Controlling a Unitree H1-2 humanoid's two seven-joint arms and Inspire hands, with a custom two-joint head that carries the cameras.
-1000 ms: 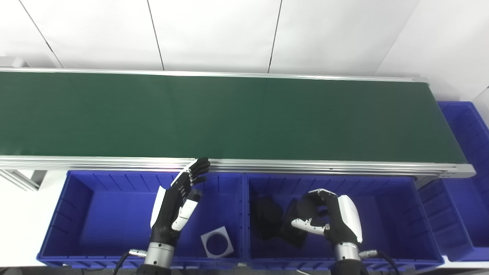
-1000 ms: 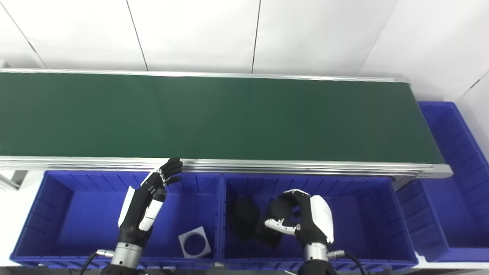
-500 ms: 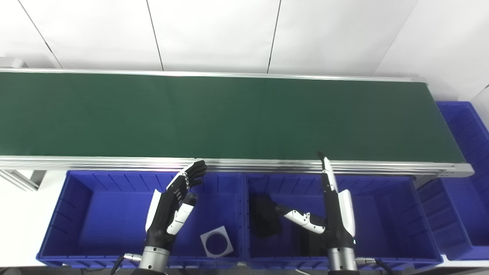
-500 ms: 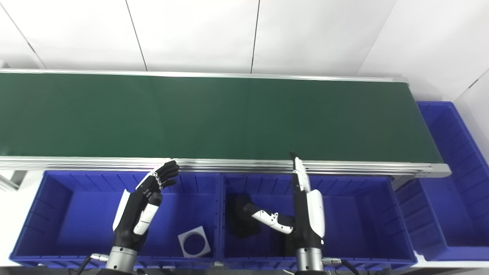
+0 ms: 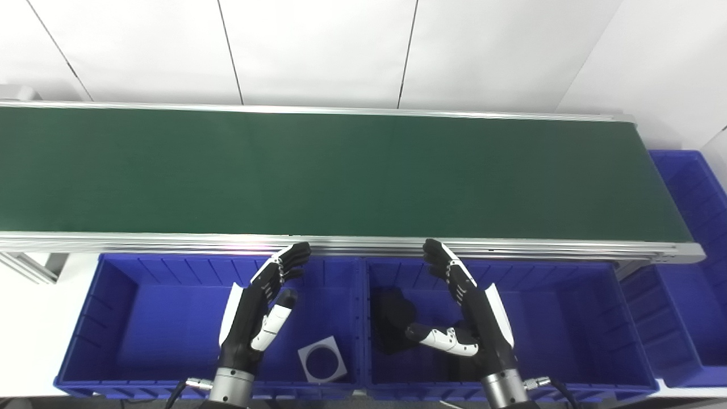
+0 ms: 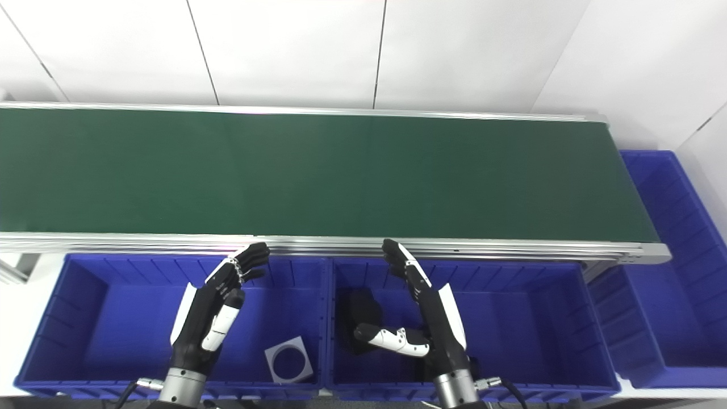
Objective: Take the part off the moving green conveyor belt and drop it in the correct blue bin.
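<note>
The green conveyor belt point(image 5: 341, 170) carries no part in view. My left hand point(image 5: 258, 309) is open above the left blue bin point(image 5: 113, 318), fingers stretched toward the belt's near rail. My right hand point(image 5: 468, 309) is open above the middle blue bin point(image 5: 568, 318), fingers straight and thumb held out to the left. A black part point(image 5: 393, 321) lies in the middle bin just left of my right thumb; a second black part shows partly below the hand. A grey square plate with a round hole point(image 5: 322, 359) lies in the left bin.
A third blue bin point(image 5: 696, 267) stands at the belt's right end. The aluminium rail point(image 5: 363, 244) runs along the belt's near edge, just past both hands' fingertips. White wall panels lie behind the belt.
My right hand was shut on a black part a second ago, then opened wide and let it fall into the middle bin. It has since leaned left. My left hand barely moved.
</note>
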